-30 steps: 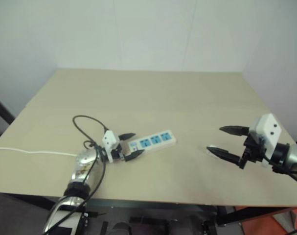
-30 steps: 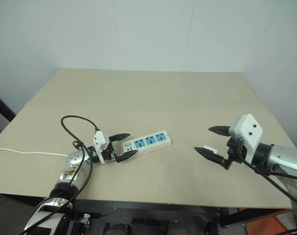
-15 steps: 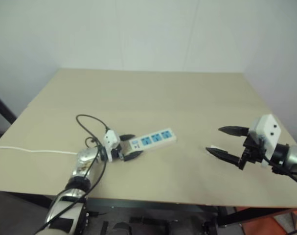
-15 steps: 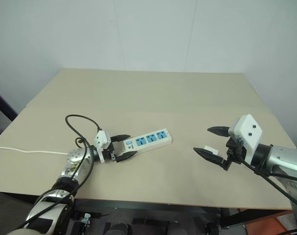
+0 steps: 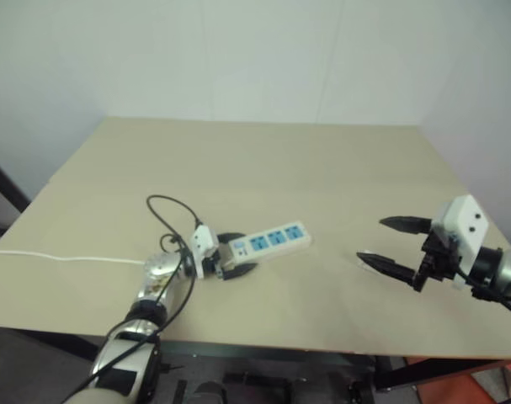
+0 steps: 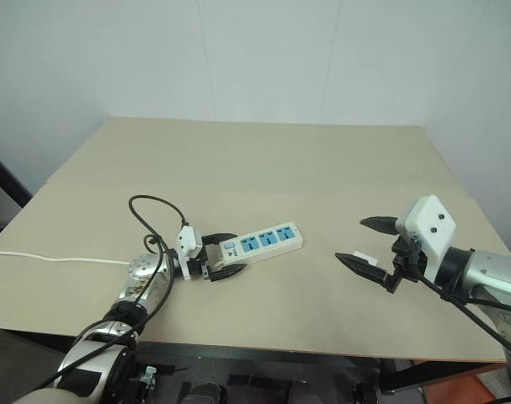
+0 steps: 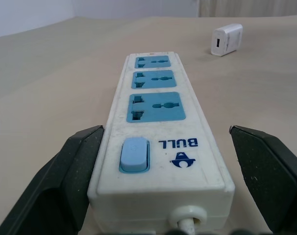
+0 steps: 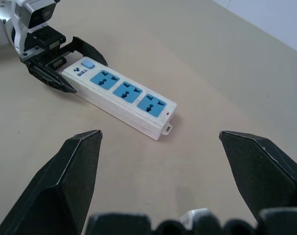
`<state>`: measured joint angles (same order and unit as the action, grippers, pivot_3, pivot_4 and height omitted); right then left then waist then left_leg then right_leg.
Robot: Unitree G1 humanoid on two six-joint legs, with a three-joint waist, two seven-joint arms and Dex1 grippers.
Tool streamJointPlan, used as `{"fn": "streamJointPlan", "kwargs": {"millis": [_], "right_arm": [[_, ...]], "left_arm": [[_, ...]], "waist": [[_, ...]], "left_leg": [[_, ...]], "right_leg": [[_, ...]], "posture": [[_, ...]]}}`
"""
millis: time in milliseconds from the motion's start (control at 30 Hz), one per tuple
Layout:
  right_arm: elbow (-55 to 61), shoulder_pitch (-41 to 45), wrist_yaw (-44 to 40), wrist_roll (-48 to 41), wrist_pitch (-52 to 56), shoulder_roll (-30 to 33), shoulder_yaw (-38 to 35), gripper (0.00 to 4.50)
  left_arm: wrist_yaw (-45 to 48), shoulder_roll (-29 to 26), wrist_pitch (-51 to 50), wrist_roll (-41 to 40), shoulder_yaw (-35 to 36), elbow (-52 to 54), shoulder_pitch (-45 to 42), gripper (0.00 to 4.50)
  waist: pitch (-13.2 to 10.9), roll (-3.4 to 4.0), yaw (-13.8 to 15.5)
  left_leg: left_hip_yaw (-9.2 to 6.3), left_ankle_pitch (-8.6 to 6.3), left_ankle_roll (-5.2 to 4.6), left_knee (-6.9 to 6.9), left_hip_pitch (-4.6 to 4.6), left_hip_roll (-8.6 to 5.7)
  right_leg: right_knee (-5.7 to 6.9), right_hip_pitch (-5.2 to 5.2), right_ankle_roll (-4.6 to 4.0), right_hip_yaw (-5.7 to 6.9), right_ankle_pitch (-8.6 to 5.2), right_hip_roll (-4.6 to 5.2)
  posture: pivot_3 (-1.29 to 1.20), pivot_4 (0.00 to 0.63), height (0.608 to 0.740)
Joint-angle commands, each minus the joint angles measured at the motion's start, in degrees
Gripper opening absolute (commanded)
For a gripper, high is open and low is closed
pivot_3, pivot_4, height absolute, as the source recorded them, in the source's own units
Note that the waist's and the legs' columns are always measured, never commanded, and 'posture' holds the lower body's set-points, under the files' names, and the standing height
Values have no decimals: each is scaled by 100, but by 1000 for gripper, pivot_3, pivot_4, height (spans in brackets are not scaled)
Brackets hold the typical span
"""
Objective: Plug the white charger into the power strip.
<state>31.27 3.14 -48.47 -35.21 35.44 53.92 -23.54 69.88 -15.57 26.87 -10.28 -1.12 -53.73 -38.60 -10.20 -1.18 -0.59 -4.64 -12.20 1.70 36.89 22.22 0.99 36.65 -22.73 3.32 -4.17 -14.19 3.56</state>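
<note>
The power strip (image 6: 257,245) lies flat on the tan table (image 6: 263,160), left of centre, its three blue socket panels facing up. Its switch end sits between the spread fingers of the left gripper (image 6: 222,256), one finger (image 7: 65,181) along each side; contact cannot be confirmed. The right gripper (image 6: 366,243) hovers well apart to the right, fingers spread wide and empty, with the white charger (image 7: 227,39) lying on the table just beside its lower finger.

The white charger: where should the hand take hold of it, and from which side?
The white charger lies flat on the table, below the open right hand. Probably best: come from above and pinch its two long flat sides near the middle.
</note>
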Motion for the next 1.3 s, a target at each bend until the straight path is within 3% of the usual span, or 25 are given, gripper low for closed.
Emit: {"fn": "streamJointPlan", "kwargs": {"millis": [33, 100, 133, 400, 600, 800, 967, 1100, 1300], "right_arm": [[154, 118, 38, -124, 6, 36, -133, 4500], [140, 170, 43, -129, 19, 44, -113, 4500], [132, 192, 40, -131, 25, 51, -106, 4500], [-74, 341, -110, -48, 1, 160, 6, 4500], [-693, 936, -509, 252, 168, 774, 759, 4500], [-1678, 2988, -341, 759, 1734, 1043, 2453, 4500], [-2756, 5008, -762, 1689, 2984, 861, 4403, 4500], [-3785, 6138, -1745, 2383, 3016, 662, 5841, 4500], [-4930, 6820, -2710, 3173, 2560, 240, 6884, 4500]], "left_arm": [[-52, 56, -24, 241, -152, -336, 13, 3864], [-16, 56, -65, 245, -145, -413, 4, 3303], [8, 64, -80, 233, -132, -438, -3, 3267], [611, 39, -488, 38, -178, 40, 82, 3270], [1213, -28, -716, -173, -339, 1016, 320, 3270], [1528, 0, -539, -81, -630, 1293, 520, 3270], [1496, 79, -521, -42, -721, 1190, 537, 3270], [1444, 144, -550, -43, -739, 1202, 530, 3270], [1433, 133, -564, -48, -741, 1234, 569, 3270]], "waist": [[0, -1, 2], [1, 0, -1], [3, -1, -2], [6, 0, -7], [5, 1, -27], [4, 2, -42], [3, 9, -19], [4, 12, -5], [5, 14, -5]], "left_leg": [[0, 0, 0, 0, -3, 0], [0, 0, 0, 0, -14, 0], [-1, 0, 0, 0, -19, 0], [-1, -1, 0, -2, -19, 1], [-2, -1, 0, -3, -12, 2], [1, 0, 0, -1, 7, 3], [0, 0, 0, -2, 37, 1], [-2, 0, 0, 3, 48, 0], [-4, 0, 0, 10, 57, -2]], "right_leg": [[0, 2, 0, 0, 0, 0], [0, 13, 0, 1, 0, 0], [0, 20, 1, 1, -1, 0], [-11, 25, 3, 3, -2, 0], [-13, 17, 2, 4, -1, 1], [-7, -17, -4, 0, 2, 1], [2, -51, -16, 1, 5, 2], [3, -60, -22, 5, 9, 4], [10, -68, -22, 8, 11, 5]], "posture": [[0, 150, 740], [0, 150, 740], [0, 150, 740], [0, 150, 740], [0, 150, 740], [0, 150, 740], [0, 150, 740], [0, 150, 740], [0, 150, 740]]}}
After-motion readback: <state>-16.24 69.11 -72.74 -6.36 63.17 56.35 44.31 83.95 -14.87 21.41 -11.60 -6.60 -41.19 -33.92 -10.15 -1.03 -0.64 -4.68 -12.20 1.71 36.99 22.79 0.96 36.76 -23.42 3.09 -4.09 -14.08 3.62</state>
